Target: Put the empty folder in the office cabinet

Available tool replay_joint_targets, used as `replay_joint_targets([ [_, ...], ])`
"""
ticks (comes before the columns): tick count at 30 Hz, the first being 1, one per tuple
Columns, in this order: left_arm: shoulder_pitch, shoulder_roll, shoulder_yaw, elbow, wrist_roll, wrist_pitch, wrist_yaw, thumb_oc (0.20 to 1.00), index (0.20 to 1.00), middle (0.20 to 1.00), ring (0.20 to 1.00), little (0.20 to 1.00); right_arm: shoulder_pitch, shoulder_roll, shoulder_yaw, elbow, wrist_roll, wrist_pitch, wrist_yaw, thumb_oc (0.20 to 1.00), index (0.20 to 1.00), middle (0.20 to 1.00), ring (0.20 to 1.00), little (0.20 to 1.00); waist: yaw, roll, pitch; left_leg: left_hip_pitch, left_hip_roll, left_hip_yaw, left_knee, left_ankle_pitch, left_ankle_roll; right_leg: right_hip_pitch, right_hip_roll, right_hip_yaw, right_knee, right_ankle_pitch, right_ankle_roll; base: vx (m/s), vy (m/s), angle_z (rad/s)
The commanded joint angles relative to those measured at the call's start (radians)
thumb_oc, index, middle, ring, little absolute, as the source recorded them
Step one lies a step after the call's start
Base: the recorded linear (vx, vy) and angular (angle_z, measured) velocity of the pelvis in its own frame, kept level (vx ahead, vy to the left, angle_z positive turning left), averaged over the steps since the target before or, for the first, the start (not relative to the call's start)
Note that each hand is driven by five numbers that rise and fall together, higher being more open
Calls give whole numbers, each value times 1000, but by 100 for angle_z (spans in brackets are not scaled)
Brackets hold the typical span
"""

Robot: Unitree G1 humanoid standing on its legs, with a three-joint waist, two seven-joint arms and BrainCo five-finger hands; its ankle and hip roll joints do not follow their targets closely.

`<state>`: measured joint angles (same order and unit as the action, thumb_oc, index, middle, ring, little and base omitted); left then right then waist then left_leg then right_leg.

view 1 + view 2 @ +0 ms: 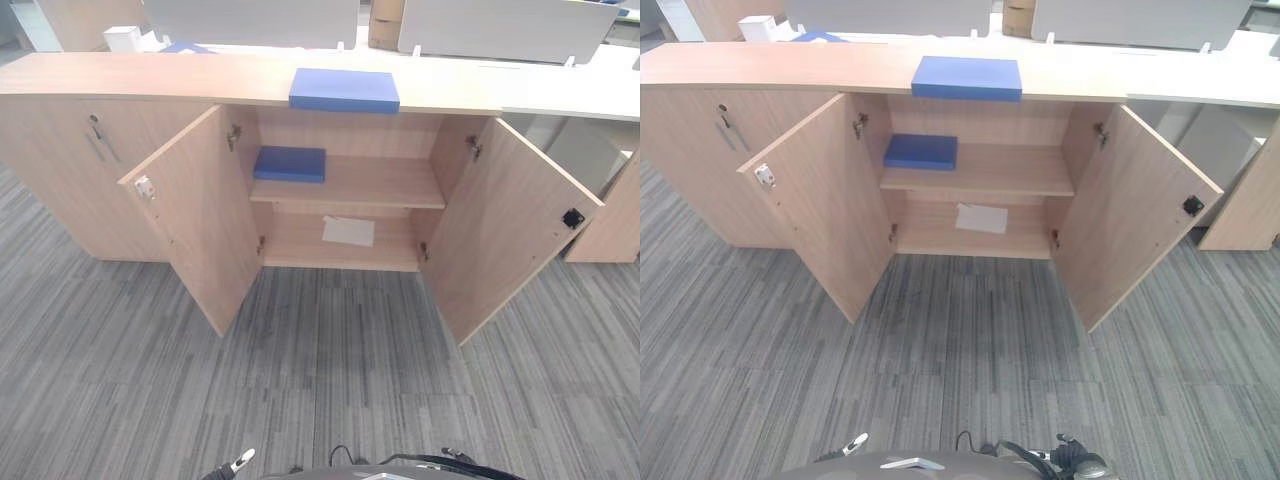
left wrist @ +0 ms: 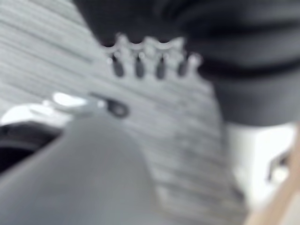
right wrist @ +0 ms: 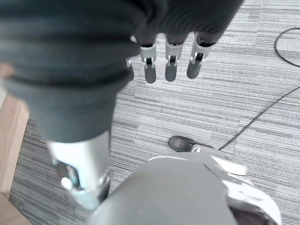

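Observation:
A blue folder point(image 1: 344, 89) lies flat on top of the wooden office cabinet point(image 1: 150, 75). Both cabinet doors stand wide open. A second blue folder point(image 1: 290, 163) lies at the left of the upper shelf point(image 1: 380, 185). On the lower shelf rests a white sheet point(image 1: 348, 231). My left hand point(image 2: 139, 58) hangs low over the carpet, far from the cabinet, its fingers relaxed and holding nothing. My right hand point(image 3: 170, 63) hangs the same way above the carpet, fingers straight and empty.
The left door point(image 1: 200, 220) and the right door point(image 1: 510, 220) swing out over the grey carpet point(image 1: 330, 370) in front of the cabinet. A closed door with a handle point(image 1: 100, 140) sits further left. White desks and a small white box point(image 1: 122, 38) stand behind.

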<state>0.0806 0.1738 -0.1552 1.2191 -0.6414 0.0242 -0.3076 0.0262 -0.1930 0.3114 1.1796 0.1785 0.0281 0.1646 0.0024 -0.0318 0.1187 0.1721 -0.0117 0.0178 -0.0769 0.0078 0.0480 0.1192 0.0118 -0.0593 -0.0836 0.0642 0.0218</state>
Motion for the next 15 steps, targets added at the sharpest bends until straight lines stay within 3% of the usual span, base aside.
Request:
replay_joint_targets([
  [1, -48, -13, 15, 75, 33, -6, -19, 1000, 1000, 1000, 1000, 1000, -50, -16, 4, 26, 20, -6, -1, 1000, 1000, 1000, 1000, 1000, -20, -3, 18, -29, -53, 44, -10, -80, 14, 23, -18, -51, 24, -79, 27, 0, 0, 0],
  [15, -45, -8, 34, 98, 73, -11, -28, 1000, 1000, 1000, 1000, 1000, -47, -16, 4, 21, 7, -4, 2, 1000, 1000, 1000, 1000, 1000, -22, -10, 20, -26, -50, 50, -10, -82, 12, 26, -12, -47, 21, -77, 26, 0, 0, 0],
])
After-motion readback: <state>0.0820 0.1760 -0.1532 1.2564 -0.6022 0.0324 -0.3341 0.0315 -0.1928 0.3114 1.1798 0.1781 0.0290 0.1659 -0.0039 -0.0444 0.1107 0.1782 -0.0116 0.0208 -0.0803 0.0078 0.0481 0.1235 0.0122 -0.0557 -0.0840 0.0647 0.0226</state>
